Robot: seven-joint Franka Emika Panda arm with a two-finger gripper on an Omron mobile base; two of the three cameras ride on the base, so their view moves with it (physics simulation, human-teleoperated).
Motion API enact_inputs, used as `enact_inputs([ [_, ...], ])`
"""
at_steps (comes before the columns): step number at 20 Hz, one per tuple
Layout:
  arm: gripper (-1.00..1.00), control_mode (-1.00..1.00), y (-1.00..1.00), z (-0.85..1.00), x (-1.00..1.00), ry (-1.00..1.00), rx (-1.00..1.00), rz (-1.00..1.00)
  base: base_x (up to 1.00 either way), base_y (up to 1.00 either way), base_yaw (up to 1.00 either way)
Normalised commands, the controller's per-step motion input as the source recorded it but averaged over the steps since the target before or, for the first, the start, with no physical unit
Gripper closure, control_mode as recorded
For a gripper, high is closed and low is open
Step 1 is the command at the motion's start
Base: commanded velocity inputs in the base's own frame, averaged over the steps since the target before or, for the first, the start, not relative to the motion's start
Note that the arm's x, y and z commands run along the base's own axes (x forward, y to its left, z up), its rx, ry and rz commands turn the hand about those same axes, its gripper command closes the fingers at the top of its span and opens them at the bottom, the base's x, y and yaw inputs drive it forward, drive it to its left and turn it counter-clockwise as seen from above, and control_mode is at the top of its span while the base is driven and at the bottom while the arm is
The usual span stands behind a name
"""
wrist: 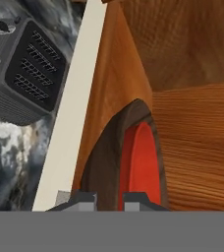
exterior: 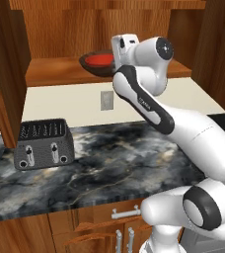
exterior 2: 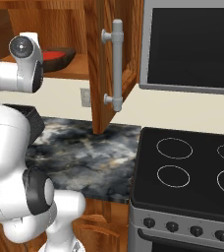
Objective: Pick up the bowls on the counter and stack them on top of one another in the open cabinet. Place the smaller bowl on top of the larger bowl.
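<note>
The small red bowl point(exterior: 100, 60) sits inside the wider dark brown bowl point(exterior: 91, 67) on the shelf board point(exterior: 55, 72) of the open cabinet. Both bowls also show from the right base view, the red bowl point(exterior 2: 55, 54) within the brown bowl point(exterior 2: 66, 59). In the hand view my gripper point(wrist: 110, 199) is at the near rim of the red bowl point(wrist: 141, 167), its fingertips point(wrist: 84, 198) apart across that rim, with the brown bowl point(wrist: 106, 162) curving around it. The marble counter point(exterior: 124, 163) lies below.
A dark grey toaster point(exterior: 43, 143) stands on the counter at the left. The cabinet's open doors hang at the left point(exterior: 6, 74) and at the right, with a grey handle point(exterior 2: 117, 64). A black stovetop point(exterior 2: 192, 167) adjoins the counter on the right.
</note>
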Motion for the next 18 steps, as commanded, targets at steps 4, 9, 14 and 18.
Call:
enact_inputs([
  [4, 1.0, -1.0, 0.0, 0.0, 0.3, 0.0, 0.0, -0.04, 0.0, 0.0, 0.0],
  [9, 1.0, -1.0, 0.0, 0.0, 0.29, 0.0, 0.0, -0.04, 0.0, 0.0, 0.0],
  [14, 1.0, -1.0, 0.0, -0.01, 0.28, 0.0, 0.0, -0.04, 0.0, 0.0, 0.0],
  [18, 1.0, -1.0, 0.0, -0.02, 0.27, 0.01, 0.0, -0.04, 0.0, 0.0, 0.0],
])
